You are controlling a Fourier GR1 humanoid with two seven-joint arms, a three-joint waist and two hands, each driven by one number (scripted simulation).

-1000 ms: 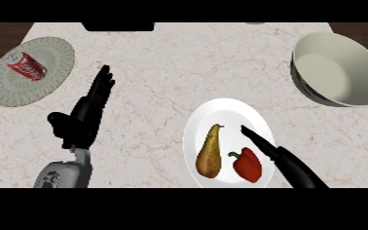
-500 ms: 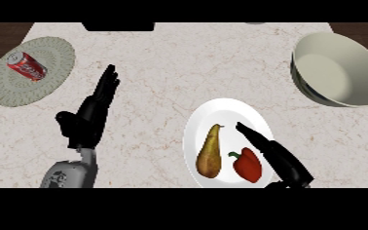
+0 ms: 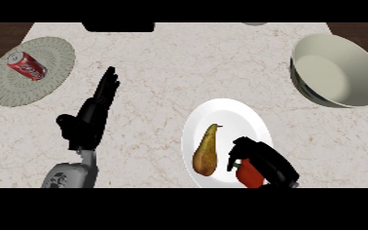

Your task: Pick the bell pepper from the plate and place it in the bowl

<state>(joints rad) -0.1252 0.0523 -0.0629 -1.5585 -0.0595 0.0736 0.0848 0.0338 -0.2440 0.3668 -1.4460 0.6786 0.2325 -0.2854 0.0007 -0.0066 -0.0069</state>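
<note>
Marble counter (image 3: 187, 68), w/ white plate (image 3: 248, 114), bowl (image 3: 338, 73), woven mat (image 3: 50, 61)

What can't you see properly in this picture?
- Pepper: head view, mostly covered by the right hand curled over it.
- Dark box and a small grey thing: cut off by the top edge.
- Can: label too small to read.
- Bowl: right side cut off by the edge.

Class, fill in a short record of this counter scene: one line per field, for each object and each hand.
bell pepper: red, on white plate, beside pear
right hand: fingers curled over bell pepper
left hand: open, fingers straight, holds nothing
bowl: far right, nothing inside
soda can: standing on woven mat, far left
</note>
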